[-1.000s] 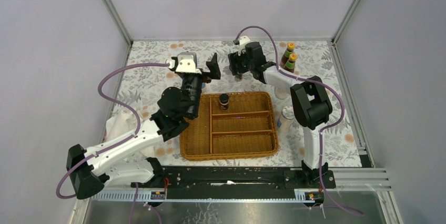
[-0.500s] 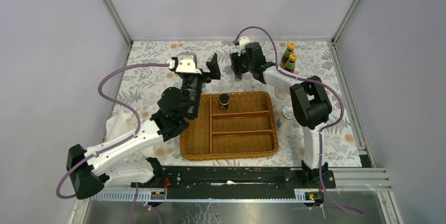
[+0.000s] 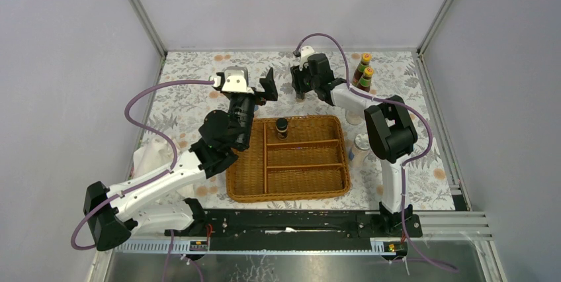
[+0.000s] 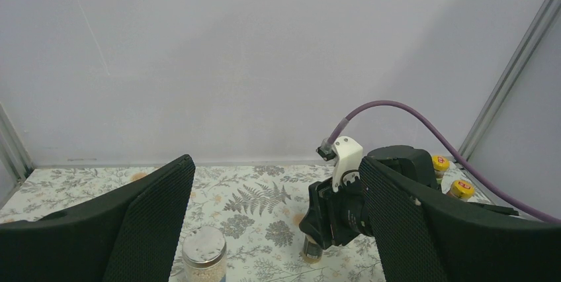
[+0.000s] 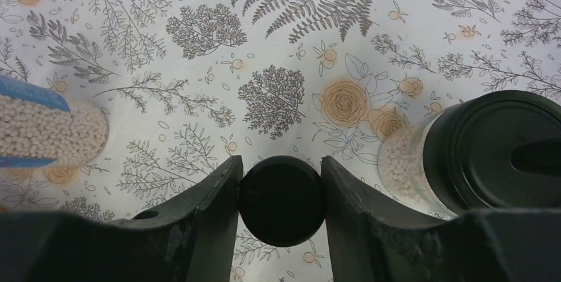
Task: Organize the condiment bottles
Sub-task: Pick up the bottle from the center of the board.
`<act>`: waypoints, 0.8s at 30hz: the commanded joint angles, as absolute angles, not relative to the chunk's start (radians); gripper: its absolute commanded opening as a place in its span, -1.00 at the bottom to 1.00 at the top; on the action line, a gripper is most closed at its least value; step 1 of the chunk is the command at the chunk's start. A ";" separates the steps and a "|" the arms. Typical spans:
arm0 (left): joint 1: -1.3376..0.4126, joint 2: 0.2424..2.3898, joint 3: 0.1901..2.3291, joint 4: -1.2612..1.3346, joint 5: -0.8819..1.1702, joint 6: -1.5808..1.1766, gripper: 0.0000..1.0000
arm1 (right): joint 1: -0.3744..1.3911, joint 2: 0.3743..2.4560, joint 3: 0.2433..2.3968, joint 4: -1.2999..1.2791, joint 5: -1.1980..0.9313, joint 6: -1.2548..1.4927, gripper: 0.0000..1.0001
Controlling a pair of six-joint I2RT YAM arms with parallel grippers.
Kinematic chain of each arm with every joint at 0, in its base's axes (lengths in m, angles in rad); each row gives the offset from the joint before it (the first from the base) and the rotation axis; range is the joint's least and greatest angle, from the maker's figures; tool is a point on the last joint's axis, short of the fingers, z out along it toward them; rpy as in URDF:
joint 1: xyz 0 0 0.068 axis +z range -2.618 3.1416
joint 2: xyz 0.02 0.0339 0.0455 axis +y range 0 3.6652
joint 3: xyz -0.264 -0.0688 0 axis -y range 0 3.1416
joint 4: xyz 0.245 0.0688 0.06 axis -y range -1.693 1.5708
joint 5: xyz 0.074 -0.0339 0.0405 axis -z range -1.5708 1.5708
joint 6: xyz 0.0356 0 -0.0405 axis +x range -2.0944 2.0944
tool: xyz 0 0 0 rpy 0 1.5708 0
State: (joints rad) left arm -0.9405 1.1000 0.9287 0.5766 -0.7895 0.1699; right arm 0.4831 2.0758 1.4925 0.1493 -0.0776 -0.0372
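Right jaws: the right gripper (image 3: 301,89) pinches the black cap of a dark jar (image 5: 282,200), with a finger against each side.
Left jaws: the left gripper (image 4: 274,224) is spread wide and holds nothing.
Held jar's place: upright on the flowered tablecloth (image 5: 278,44), beyond the far rim of the basket (image 3: 288,196).
Close neighbours: a shaker (image 5: 49,130) to one side and a cream jar (image 5: 496,149) to the other, both apart from the fingers.
Open room: bare cloth lies ahead of the held jar, and the back wall (image 4: 264,63) rises behind it.
Left gripper's spot: near the right one and facing the back wall.
Overhead only: a second dark jar (image 3: 282,128) in the basket's far compartment. Overhead and left wrist: yellow-capped bottles (image 3: 364,70) near the far right corner.
Left wrist only: the silver, perforated lid of a shaker (image 4: 204,245) standing well below its fingers, touching neither.
Right wrist only: the contact on the cap.
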 commanded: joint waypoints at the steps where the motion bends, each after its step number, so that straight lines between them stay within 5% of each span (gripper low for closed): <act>1: -0.932 1.081 0.911 0.632 -0.793 0.159 0.96 | 0.492 2.076 1.489 0.157 -0.023 -0.051 -0.29; 13: -0.932 1.095 0.914 0.644 -0.793 0.164 0.96 | 0.491 2.073 1.519 0.134 -0.006 -0.057 -1.00; 24: -0.931 1.099 0.923 0.625 -0.797 0.151 0.96 | 0.491 1.990 1.517 0.105 -0.009 -0.047 -1.00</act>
State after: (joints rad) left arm -0.9405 1.1000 0.9230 0.5903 -0.7891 0.1665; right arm 0.4843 2.0708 1.4948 0.1360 -0.0341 -0.0387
